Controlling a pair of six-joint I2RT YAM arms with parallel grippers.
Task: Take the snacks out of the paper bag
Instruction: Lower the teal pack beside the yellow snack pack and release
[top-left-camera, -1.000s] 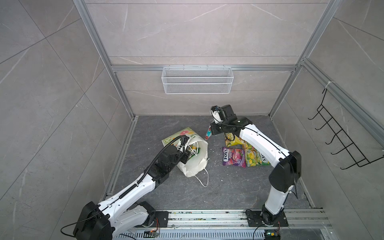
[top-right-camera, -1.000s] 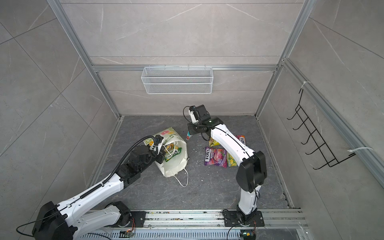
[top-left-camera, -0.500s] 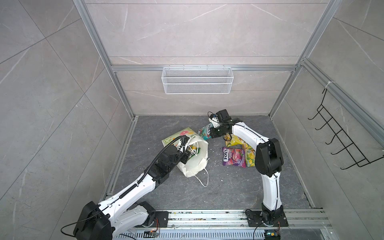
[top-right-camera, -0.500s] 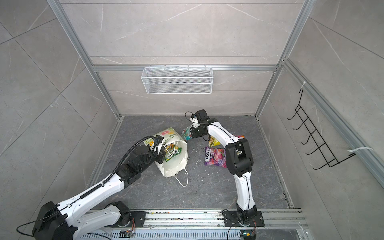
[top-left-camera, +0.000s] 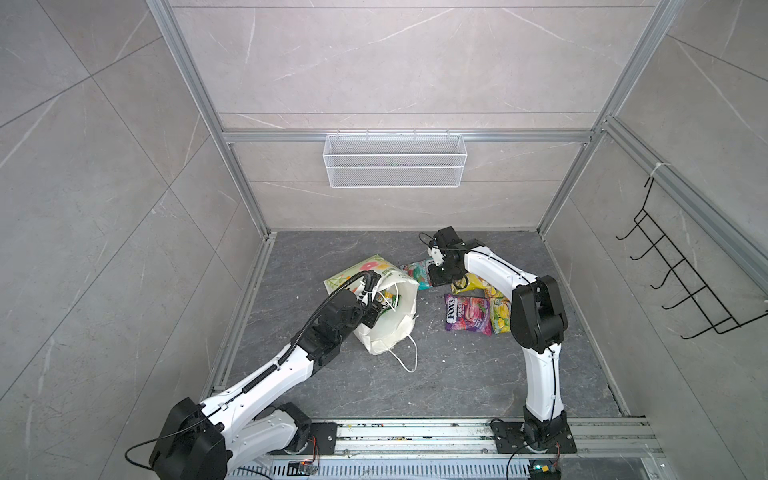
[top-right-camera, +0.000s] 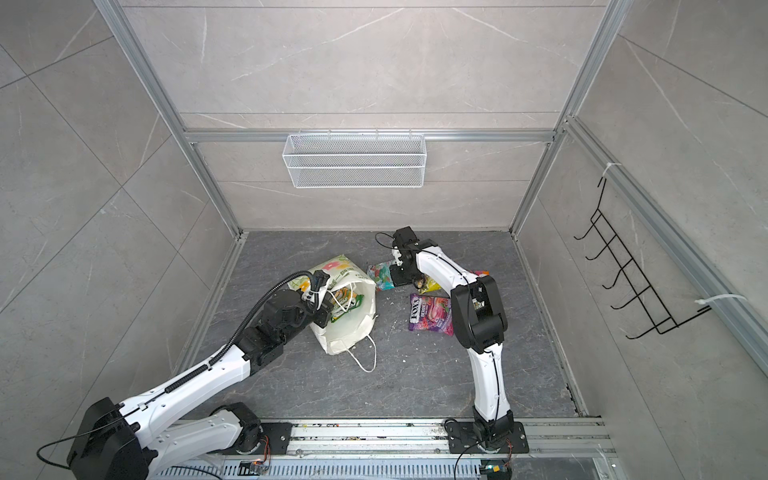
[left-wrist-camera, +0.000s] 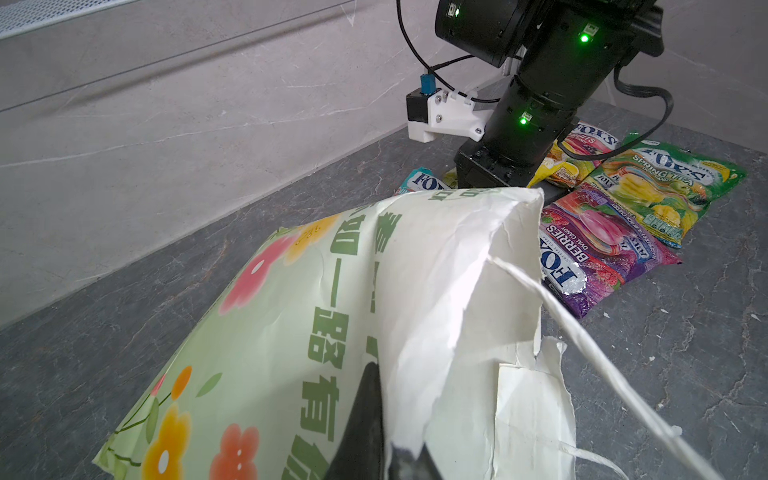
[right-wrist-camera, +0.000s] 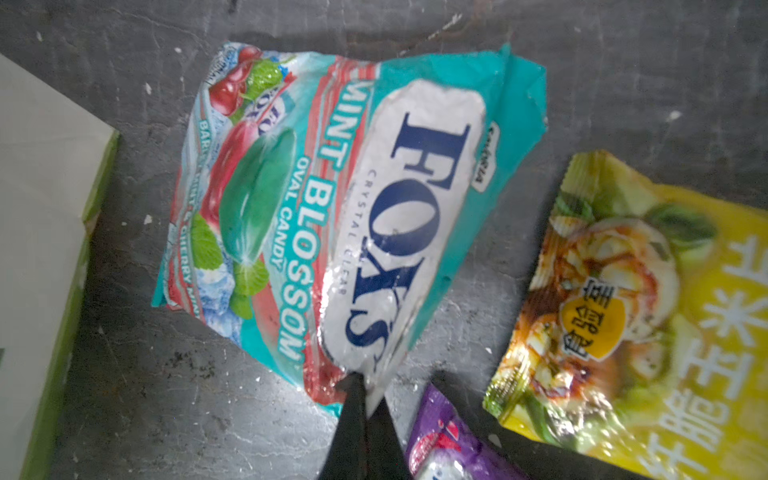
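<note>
**Teal packet gripped, bag rim pinched**

The right end effector (right-wrist-camera: 365, 399) is clamped tight on a corner of the teal packet (right-wrist-camera: 332, 216), just right of the paper bag (top-left-camera: 390, 320). The left end effector (left-wrist-camera: 390, 453) pinches the bag's rim, jaws closed (a green-wrapped snack (top-right-camera: 347, 305) shows inside). The purple packet (top-left-camera: 467, 320), green packet (left-wrist-camera: 665, 191) and yellow packet (right-wrist-camera: 644, 311) lie on the tabletop (top-left-camera: 415, 382), further right.

Your white-and-black left arm (top-left-camera: 266, 374) stretched low and forward from its base. Its black left gripper (left-wrist-camera: 390, 451) was closed, the jaws pinching the rim of the flower-printed white paper bag (left-wrist-camera: 436, 291) just ahead of it. Your right arm (top-left-camera: 540, 382) stood up from its base and bent sharply at the elbow, wrist tipped down. The right gripper (right-wrist-camera: 362, 388) was clamped on one corner of the glossy teal packet (right-wrist-camera: 332, 187).
</note>
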